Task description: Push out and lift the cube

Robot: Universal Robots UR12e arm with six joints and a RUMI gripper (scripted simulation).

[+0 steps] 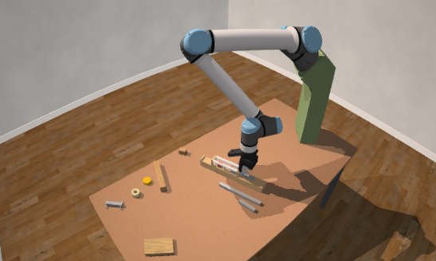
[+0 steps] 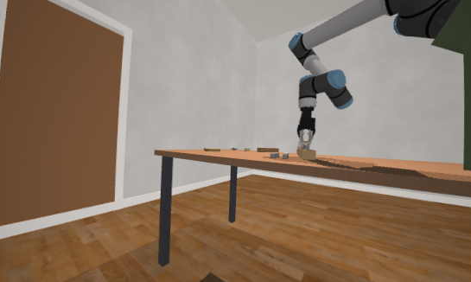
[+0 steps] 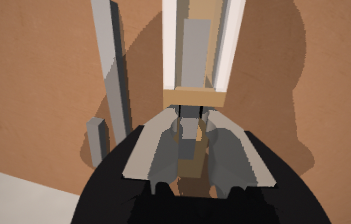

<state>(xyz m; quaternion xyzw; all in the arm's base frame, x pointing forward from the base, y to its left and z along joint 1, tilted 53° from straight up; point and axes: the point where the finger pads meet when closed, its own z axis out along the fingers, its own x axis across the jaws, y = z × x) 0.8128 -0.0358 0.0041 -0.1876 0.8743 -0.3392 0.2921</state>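
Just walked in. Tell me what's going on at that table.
The arm's pincer is shut on a short grey bar and is feeding it into one end of the wooden channel, using it as a pusher so the pincer itself stays outside. In the wrist view the bar already reaches in between the channel's pale side rails. The cube cannot be clearly made out. Two more grey bars lie beside the channel on the table.
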